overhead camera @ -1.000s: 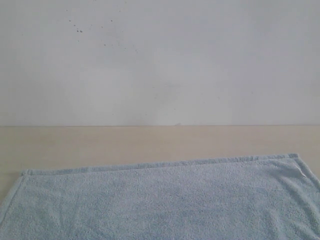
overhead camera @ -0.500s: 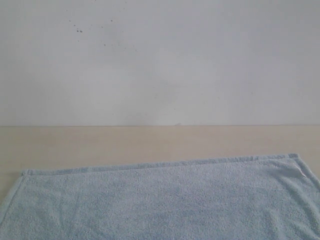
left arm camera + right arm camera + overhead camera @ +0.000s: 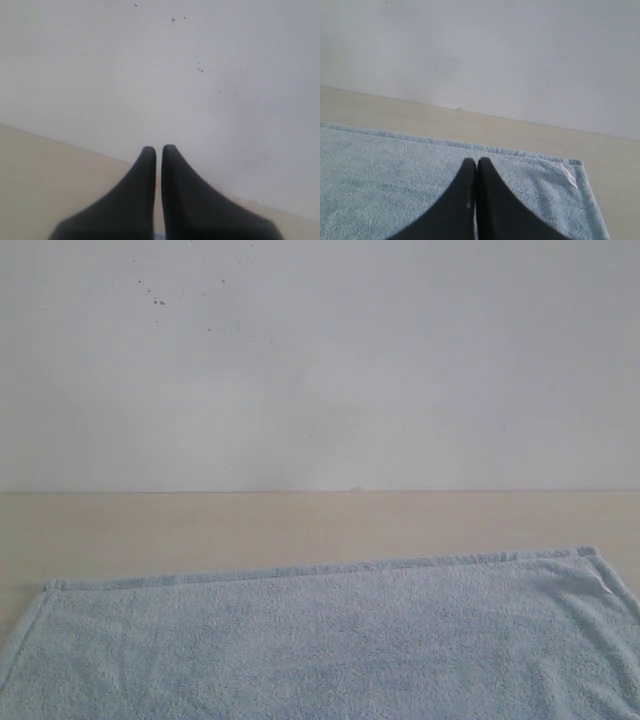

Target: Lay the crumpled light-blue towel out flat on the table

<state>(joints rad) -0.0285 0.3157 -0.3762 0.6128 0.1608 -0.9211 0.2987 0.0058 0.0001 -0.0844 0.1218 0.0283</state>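
Now the towel point(image 3: 330, 640) lies flat, and both grippers are closed on nothing.
On my exterior feed the towel is spread on the table point(image 3: 200, 525), its hemmed far edge running nearly straight below the white wall point(image 3: 320, 370) and its near part cut off by the frame. My left gripper point(image 3: 158, 148) has its jaws almost touching and faces the wall and bare table. My right gripper point(image 3: 476, 160), jaws pressed together, sits over the towel near the corner with a small white tag point(image 3: 568, 175); it does not touch the cloth.
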